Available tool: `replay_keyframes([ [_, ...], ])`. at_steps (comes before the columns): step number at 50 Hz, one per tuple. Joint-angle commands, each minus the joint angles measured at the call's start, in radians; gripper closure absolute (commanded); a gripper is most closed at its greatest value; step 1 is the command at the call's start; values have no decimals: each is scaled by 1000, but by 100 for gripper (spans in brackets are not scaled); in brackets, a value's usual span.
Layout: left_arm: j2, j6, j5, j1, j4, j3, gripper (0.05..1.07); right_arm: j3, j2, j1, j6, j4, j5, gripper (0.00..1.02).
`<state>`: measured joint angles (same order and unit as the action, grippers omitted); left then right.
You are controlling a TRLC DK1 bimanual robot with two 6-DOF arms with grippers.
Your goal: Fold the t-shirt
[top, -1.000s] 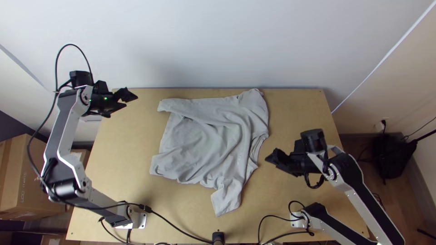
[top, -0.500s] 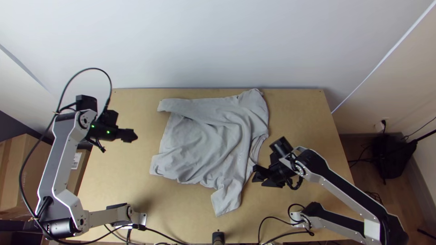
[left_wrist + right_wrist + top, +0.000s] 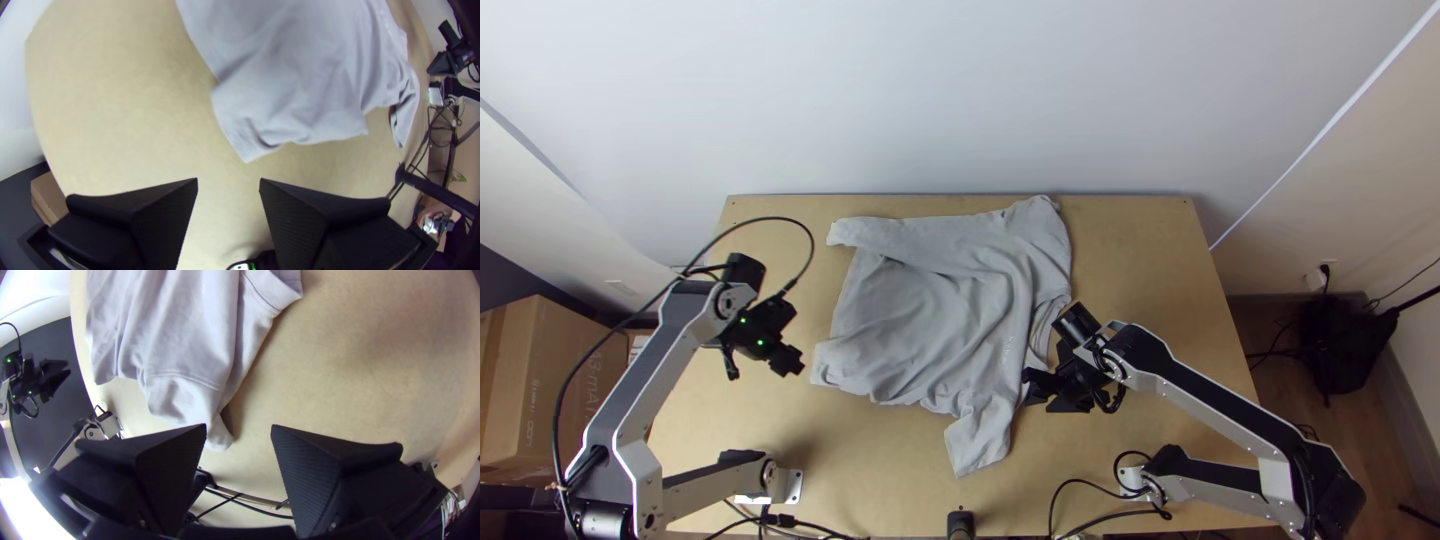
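The light grey t-shirt point(image 3: 930, 310) lies loosely spread and wrinkled on the table, one sleeve point(image 3: 978, 440) pointing toward the near edge. Left of the shirt, my left gripper point(image 3: 792, 362) hangs over bare table, apart from the cloth. My right gripper point(image 3: 1040, 388) is close beside the shirt's right side, near that sleeve. In the left wrist view, my left gripper point(image 3: 228, 180) stands open with nothing between its fingers, and a shirt corner point(image 3: 247, 142) lies beyond them. My right gripper point(image 3: 239, 427) is open too; the sleeve point(image 3: 187, 395) lies beyond its fingertips, its end near one finger.
The wooden table point(image 3: 1140, 250) has bare surface right of the shirt and along its near side. Black cables point(image 3: 1080, 480) lie near the right arm's base. Cardboard boxes point(image 3: 555, 380) stand beside the table at the left.
The left gripper has moved toward the near edge and slightly right, turning as it came. My right gripper has moved left and a little nearer, up to the shirt's side. The shirt has not moved.
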<state>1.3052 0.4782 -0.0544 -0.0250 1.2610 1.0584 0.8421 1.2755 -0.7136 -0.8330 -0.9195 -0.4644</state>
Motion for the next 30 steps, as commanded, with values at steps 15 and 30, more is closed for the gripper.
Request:
replay_keyframes([
  [15, 149, -82, 8, -116, -37, -89, 45, -18, 4, -9, 6, 5, -10, 42],
  [30, 213, -92, 7, -119, -104, -101, 45, -26, -19, -10, 5, 5, -10, 42],
])
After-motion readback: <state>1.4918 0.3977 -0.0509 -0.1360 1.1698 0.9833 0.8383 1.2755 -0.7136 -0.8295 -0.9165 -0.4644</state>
